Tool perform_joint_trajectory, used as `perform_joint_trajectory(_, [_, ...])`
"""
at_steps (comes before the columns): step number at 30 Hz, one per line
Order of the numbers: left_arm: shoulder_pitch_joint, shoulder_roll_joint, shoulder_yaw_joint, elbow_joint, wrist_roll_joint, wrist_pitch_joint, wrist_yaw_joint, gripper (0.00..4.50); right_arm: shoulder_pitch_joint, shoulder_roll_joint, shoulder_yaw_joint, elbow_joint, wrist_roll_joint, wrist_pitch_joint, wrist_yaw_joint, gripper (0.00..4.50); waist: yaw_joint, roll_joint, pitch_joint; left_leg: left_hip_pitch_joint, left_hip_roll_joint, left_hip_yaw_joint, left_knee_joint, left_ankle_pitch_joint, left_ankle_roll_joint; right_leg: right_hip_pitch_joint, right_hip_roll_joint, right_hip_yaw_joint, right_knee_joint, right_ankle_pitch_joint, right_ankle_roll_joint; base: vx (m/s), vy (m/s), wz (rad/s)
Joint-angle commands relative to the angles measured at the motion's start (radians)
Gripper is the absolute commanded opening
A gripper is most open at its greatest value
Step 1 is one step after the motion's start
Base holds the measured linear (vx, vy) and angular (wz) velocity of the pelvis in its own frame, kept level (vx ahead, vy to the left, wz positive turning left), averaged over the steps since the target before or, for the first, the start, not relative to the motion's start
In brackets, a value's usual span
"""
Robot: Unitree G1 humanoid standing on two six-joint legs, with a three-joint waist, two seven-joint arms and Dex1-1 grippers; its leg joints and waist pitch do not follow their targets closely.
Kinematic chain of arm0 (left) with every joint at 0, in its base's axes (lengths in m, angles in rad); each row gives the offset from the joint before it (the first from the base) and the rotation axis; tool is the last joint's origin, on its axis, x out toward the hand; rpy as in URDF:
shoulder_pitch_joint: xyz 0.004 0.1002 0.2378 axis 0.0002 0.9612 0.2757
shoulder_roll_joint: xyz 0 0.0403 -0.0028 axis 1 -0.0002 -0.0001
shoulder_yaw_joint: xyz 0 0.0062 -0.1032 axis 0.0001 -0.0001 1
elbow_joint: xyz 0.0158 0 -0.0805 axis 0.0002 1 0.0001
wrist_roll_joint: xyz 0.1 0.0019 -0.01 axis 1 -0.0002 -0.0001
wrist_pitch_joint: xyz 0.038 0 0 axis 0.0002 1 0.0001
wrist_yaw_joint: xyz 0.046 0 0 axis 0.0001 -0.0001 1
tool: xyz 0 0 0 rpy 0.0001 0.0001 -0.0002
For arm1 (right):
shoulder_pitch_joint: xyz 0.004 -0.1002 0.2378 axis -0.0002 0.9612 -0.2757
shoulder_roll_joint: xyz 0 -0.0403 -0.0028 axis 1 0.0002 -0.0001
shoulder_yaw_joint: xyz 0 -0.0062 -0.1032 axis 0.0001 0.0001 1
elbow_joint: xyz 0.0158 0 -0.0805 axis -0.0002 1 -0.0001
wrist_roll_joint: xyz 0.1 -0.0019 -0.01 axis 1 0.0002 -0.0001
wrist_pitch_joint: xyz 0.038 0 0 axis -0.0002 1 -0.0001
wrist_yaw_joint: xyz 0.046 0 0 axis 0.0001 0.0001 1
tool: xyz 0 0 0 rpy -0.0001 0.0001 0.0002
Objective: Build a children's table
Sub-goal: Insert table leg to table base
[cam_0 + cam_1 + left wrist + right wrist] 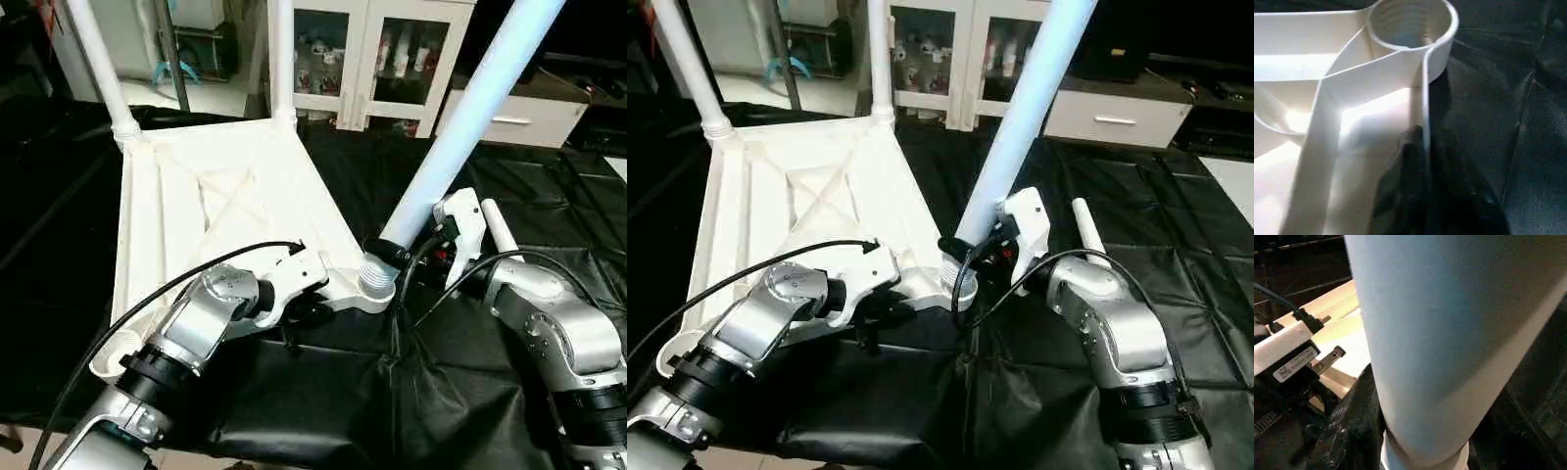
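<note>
Black cloth (470,186) covers our worktable, with glass-door cabinets (367,59) behind. On it lies the upside-down tabletop (225,196), ribs up, two legs (98,64) standing in its far corners. Our left gripper (309,304) is pinched together on the tabletop's near rim, just beside an open corner socket (377,284). Our right gripper (416,257) is clamped on a third leg (470,117), tilted, its lower end at that socket.

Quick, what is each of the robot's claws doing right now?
Left gripper: closed on the rim of the white plastic square tabletop, near its empty corner socket.
Right gripper: gripping the lower end of a long white tubular leg.
</note>
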Motion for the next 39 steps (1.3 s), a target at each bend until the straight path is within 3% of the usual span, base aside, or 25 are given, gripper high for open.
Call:
perform_joint_trajectory(1, [0.03,0.032,-0.061,0.057,0.038,0.021,-0.042,0.13,-0.028,-0.009,0.006,0.015,-0.015,0.001,0.005,1.88,0.002,-0.008,-0.053,0.006,0.11,-0.059,-0.08,-0.134,0.03,0.04,-0.136,0.086,-0.091,-0.302,-0.123,0.0,0.0,0.0])
perform_joint_trajectory(8, [0.03,0.059,-0.127,0.06,0.073,-0.002,-0.094,0.05,-0.078,-0.031,0.066,0.115,-0.076,0.022,0.035,1.88,-0.003,-0.003,-0.052,0.009,0.112,-0.057,-0.078,-0.152,0.012,0.04,-0.136,0.087,-0.091,-0.297,-0.143,0.0,0.0,0.0])
perform_joint_trajectory(10, [0.027,0.052,-0.14,0.053,0.078,0.0,-0.089,0.0,-0.087,-0.03,0.061,0.122,-0.053,0.042,0.047,1.87,0.001,-0.011,-0.053,0.011,0.114,-0.057,-0.079,-0.154,0.014,0.04,-0.137,0.088,-0.089,-0.291,-0.144,0.0,0.0,0.0])
perform_joint_trajectory(13, [0.026,0.052,-0.149,0.047,0.082,0.004,-0.092,0.0,-0.091,-0.032,0.062,0.125,-0.043,0.056,0.06,1.87,0.004,-0.01,-0.054,0.01,0.116,-0.058,-0.079,-0.145,0.013,0.041,-0.138,0.088,-0.087,-0.275,-0.144,0.0,0.0,0.0])
perform_joint_trajectory(14, [0.025,0.052,-0.155,0.047,0.09,0.003,-0.087,0.0,-0.091,-0.037,0.068,0.121,-0.043,0.062,0.069,1.87,0.003,-0.015,-0.055,0.01,0.116,-0.057,-0.079,-0.146,0.013,0.041,-0.138,0.088,-0.087,-0.274,-0.144,0.0,0.0,0.0])
perform_joint_trajectory(17, [0.02,0.057,-0.17,0.046,0.103,0.004,-0.083,0.0,-0.095,-0.042,0.078,0.119,-0.046,0.075,0.088,1.87,0.006,-0.016,-0.055,0.011,0.115,-0.057,-0.079,-0.146,0.01,0.041,-0.139,0.088,-0.087,-0.279,-0.143,0.0,0.0,0.0])
perform_joint_trajectory(24, [0.013,0.058,-0.167,0.024,0.098,0.011,-0.091,0.0,-0.093,-0.036,0.103,0.132,-0.062,0.087,0.104,1.87,0.005,-0.022,-0.054,0.011,0.115,-0.058,-0.08,-0.163,0.004,0.039,-0.14,0.088,-0.093,-0.322,-0.126,0.0,0.0,0.0])
perform_joint_trajectory(32, [0.022,0.063,-0.174,0.006,0.096,0.01,-0.1,0.0,-0.127,0.003,0.112,0.19,-0.075,0.082,0.094,1.87,0.002,-0.022,-0.055,0.011,0.116,-0.059,-0.081,-0.166,-0.004,0.038,-0.14,0.088,-0.09,-0.3,-0.138,0.0,0.0,0.0])
perform_joint_trajectory(39, [0.024,0.065,-0.177,-0.002,0.095,0.012,-0.1,0.0,-0.141,0.018,0.118,0.258,-0.08,0.075,0.117,1.87,-0.003,-0.023,-0.052,0.014,0.116,-0.062,-0.085,-0.214,-0.021,0.035,-0.14,0.088,-0.098,-0.354,-0.126,0.0,0.0,0.0])
